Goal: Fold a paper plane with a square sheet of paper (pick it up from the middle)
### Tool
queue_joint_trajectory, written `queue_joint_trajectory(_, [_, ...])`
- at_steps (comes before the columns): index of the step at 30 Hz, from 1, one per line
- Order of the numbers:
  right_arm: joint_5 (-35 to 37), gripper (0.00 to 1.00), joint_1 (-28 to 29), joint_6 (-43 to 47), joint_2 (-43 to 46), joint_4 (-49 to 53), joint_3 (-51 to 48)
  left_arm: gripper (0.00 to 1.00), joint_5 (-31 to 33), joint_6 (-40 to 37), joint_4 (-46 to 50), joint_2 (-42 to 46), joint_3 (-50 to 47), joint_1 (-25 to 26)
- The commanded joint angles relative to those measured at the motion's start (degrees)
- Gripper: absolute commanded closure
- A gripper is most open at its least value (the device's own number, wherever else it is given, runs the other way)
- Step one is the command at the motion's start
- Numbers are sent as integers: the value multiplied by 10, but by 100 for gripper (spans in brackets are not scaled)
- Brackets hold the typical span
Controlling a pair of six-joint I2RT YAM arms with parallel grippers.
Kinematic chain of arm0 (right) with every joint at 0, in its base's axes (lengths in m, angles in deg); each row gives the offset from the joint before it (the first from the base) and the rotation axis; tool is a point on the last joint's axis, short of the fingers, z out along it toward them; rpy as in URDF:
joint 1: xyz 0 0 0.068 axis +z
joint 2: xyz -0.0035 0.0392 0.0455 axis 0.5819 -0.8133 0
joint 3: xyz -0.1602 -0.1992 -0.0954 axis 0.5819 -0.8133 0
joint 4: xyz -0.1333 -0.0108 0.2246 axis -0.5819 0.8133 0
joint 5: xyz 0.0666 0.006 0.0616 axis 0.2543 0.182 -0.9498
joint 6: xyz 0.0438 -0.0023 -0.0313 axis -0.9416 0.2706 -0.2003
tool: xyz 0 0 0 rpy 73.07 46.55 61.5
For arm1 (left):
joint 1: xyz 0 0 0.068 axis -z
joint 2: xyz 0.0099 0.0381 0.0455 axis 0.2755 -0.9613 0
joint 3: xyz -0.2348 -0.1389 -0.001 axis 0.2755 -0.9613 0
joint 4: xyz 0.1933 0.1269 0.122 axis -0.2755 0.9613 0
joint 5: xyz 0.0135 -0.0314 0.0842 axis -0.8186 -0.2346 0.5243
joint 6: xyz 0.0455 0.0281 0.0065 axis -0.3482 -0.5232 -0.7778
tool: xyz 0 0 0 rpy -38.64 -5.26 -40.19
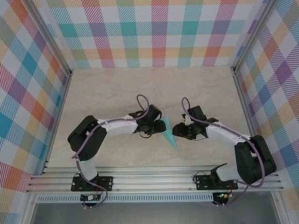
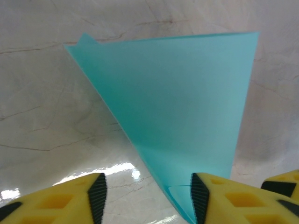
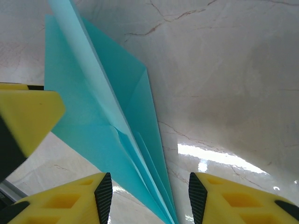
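Pastel plaid walls surround a pale, marble-veined bench. The cyan paper plane lies near the bench's middle, between the two arms, its nose towards the near right. The left end effector is released, with the plane's tip beside one pad. The right end effector is also released, its fingers on either side of the folded paper.

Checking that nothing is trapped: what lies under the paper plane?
The paper plane rests on the pale marbled table, which shows bare beside its edges. The patch directly beneath its folded layers is covered by the paper itself, so that cannot be checked.
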Motion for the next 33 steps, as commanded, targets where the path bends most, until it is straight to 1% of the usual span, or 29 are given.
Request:
queue_joint_trajectory(1, [-19, 51, -2, 9, -5, -13, 15, 61, -4, 7, -1, 4, 4, 8])
queue_joint_trajectory(5, [-45, 50, -2, 11, -10, -26, 14, 78, 8, 10, -17, 32, -31, 8])
queue_joint_trajectory(6, [-50, 50, -2, 12, -12, -28, 14, 80, 12, 10, -22, 40, -41, 8])
queue_joint_trajectory(8, [-65, 49, -2, 18, -17, -32, 18, 88, 13, 8, -42, 53, -67, 6])
queue_joint_trajectory(11, [-75, 48, -1, 23, -34, -31, 27, 94, 9, 6, -68, 65, -97, 4])
queue_joint_trajectory(15, [-81, 48, 8, 32, -53, -25, 42, 94, 6, 4, -95, 76, -128, 1])
queue_joint_trajectory(17, [-69, 48, 13, 36, -60, -15, 51, 93, -1, 3, -105, 78, -133, -1])
queue_joint_trajectory(19, [-59, 47, 14, 42, -68, -9, 56, 92, -2, -4, -104, 76, -130, -1])
queue_joint_trajectory(27, [-72, 47, 35, 62, -113, 1, 81, 91, -5, -11, -103, 72, -126, -2])
queue_joint_trajectory(33, [-72, 47, 56, 73, -113, 7, 84, 91, -2, -10, -99, 69, -127, -3])
